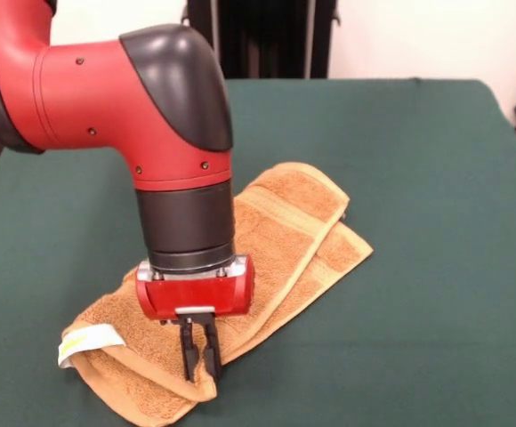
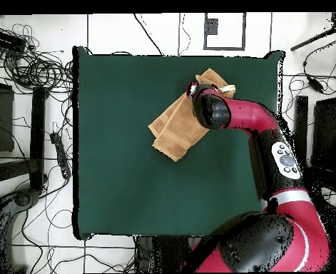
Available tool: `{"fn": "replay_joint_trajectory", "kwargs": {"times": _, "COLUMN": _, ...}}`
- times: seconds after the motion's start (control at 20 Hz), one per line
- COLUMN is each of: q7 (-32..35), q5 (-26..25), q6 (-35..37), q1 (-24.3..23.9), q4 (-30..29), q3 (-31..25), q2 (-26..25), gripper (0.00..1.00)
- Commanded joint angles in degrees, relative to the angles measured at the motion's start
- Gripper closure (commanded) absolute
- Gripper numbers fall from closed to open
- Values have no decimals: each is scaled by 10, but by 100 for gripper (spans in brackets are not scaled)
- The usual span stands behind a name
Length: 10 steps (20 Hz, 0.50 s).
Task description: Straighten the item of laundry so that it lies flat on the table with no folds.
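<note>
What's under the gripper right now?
The gripper is down on the folded towel, its near-closed fingertips at an edge by the care tag. Cloth is pinched, and the table beneath is hidden.

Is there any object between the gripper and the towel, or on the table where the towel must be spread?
Nothing visible. The gripper is already down at the folded towel, fingers close together at its near edge, and the table around shows only green cloth.

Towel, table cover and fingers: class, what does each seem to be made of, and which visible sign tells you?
Towel: looks like cotton terry, orange-tan with a nubby looped pile and flatter woven bands. Table cover: seemingly felt-like cloth, dark green, matte, without shine. Fingers: thin, black and rigid, metal or plastic; the pictures leave that open.
</note>
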<state>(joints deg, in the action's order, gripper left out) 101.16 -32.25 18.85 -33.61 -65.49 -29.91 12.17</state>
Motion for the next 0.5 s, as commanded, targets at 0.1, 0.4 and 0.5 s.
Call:
{"fn": "replay_joint_trajectory", "kwargs": {"times": 0.1, "q7": -161, "q5": -59, "q6": 79, "q1": 22, "q4": -74, "q3": -33, "q2": -31, "gripper": 100}}
{"fn": "replay_joint_trajectory", "kwargs": {"times": 0.4, "q7": -95, "q5": -108, "q6": 36, "q1": 75, "q4": -60, "q3": 27, "q2": -13, "gripper": 100}}
{"fn": "replay_joint_trajectory", "kwargs": {"times": 0.5, "q7": -86, "q5": -112, "q6": 39, "q1": 79, "q4": -57, "q3": 30, "q2": -13, "gripper": 100}}
